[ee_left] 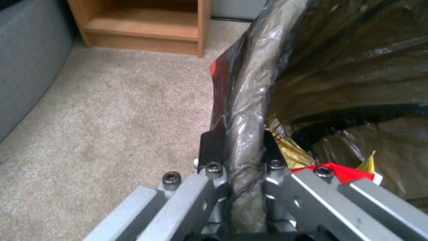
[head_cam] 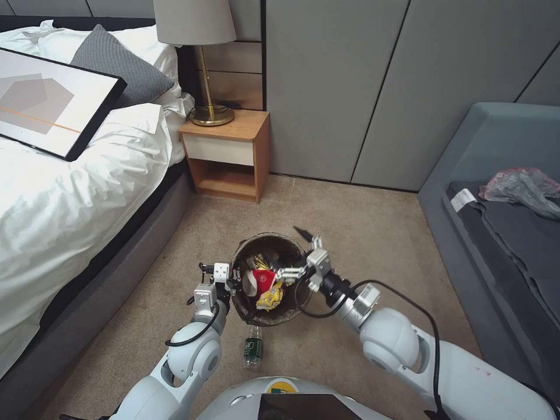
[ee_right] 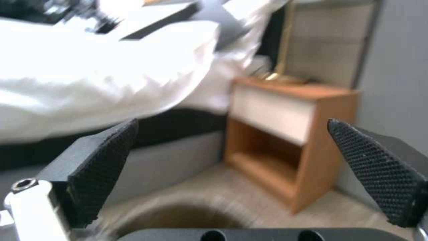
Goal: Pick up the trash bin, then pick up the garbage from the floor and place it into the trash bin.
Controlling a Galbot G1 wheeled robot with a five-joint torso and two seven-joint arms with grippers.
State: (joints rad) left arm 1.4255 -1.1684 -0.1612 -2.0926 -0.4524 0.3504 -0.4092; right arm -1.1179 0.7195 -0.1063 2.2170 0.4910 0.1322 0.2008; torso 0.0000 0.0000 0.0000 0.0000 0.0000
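Observation:
The trash bin [head_cam: 274, 248], round and lined with a dark bag, stands in front of me. My left gripper [head_cam: 232, 281] is shut on its near-left rim. In the left wrist view the two fingers [ee_left: 209, 149] pinch the bag-covered rim [ee_left: 245, 110]. Garbage lies inside: a red-and-white cup [head_cam: 261, 281], a yellow wrapper [head_cam: 270, 296] and a gold wrapper [ee_left: 285, 147]. My right gripper [head_cam: 295, 254] is open over the bin's right rim, with nothing between its textured pads [ee_right: 105, 167]. A green-labelled clear bottle [head_cam: 252, 347] lies on the carpet just beside the bin, near my base.
A bed with white bedding [head_cam: 64, 198] and a framed picture [head_cam: 52, 99] runs along the left. A wooden nightstand [head_cam: 227, 154] with a brass lamp [head_cam: 207, 76] stands by the wall. A grey sofa [head_cam: 496, 221] with a translucent plastic bag [head_cam: 522, 186] is on the right. Open carpet lies between.

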